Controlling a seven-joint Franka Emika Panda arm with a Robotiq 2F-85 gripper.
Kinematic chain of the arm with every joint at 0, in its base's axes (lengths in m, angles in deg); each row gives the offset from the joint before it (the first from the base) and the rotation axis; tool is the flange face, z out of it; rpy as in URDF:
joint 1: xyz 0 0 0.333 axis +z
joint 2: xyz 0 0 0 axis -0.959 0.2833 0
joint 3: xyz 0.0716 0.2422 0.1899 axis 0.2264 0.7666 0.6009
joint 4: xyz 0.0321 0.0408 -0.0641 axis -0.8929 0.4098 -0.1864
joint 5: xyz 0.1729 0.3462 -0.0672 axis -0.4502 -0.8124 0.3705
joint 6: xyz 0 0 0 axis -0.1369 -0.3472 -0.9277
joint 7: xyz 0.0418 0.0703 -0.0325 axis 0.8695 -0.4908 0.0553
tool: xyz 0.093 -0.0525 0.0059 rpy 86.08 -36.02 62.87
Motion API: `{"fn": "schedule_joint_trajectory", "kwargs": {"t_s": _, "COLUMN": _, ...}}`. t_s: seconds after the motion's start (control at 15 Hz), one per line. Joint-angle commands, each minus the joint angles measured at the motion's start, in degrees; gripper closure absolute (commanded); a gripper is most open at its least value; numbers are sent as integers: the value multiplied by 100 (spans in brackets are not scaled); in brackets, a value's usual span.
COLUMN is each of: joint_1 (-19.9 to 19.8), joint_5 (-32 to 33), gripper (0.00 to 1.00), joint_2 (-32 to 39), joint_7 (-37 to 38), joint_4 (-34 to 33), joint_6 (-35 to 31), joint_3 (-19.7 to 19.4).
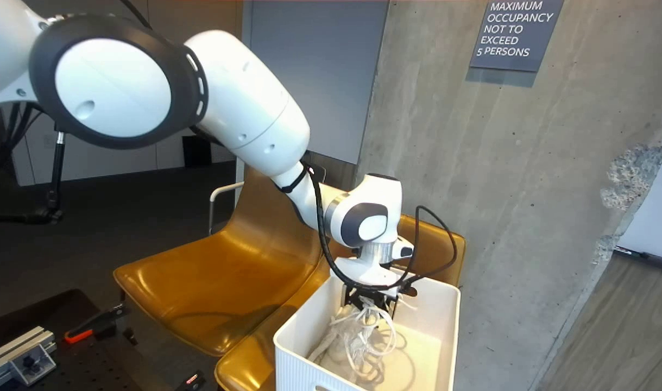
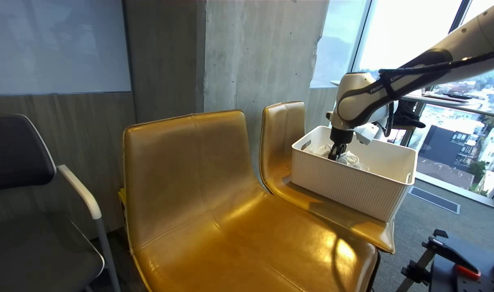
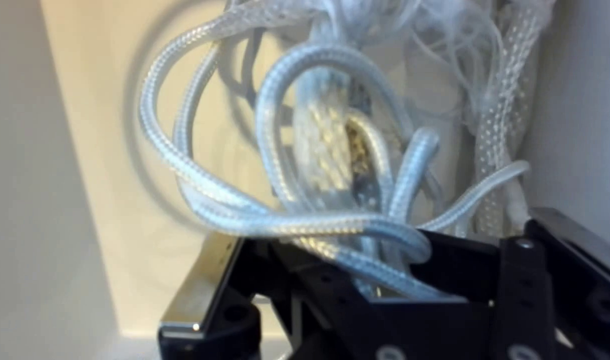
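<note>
Arm (image 1: 105, 81) arched past a chair (image 1: 216, 277), jaws down in a bin (image 1: 295, 366), among loops of cord (image 3: 325, 225).

Left to right: the chair; the bin, set on a second chair (image 2: 285, 140); inside it, the white cord, draped over the jaws; at right, a pillar (image 1: 499, 179). The jaws stand closed, seemingly with cord pinched between them, though loops hide the tips. Gripping the cord looks to be the step in hand; the next move would call for a firm hold, stray loops clear of the bin's wall.
</note>
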Motion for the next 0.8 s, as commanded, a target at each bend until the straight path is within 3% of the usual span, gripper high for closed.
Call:
{"fn": "schedule_joint_trajectory", "kwargs": {"t_s": 0.0, "joint_1": 144, "joint_5": -8, "gripper": 100, "joint_2": -1208, "joint_7": 178, "joint_4": 884, "joint_6": 186, "joint_3": 11}}
{"fn": "schedule_joint_trajectory", "kwargs": {"t_s": 0.33, "joint_1": 489, "joint_5": 80, "gripper": 100, "joint_2": -2391, "joint_7": 325, "joint_4": 1157, "joint_6": 655, "joint_3": -1}}
{"fn": "schedule_joint_trajectory", "kwargs": {"t_s": 0.73, "joint_1": 1189, "joint_5": 279, "gripper": 100, "joint_2": -3302, "joint_7": 404, "joint_4": 664, "joint_6": 1554, "joint_3": 144}}
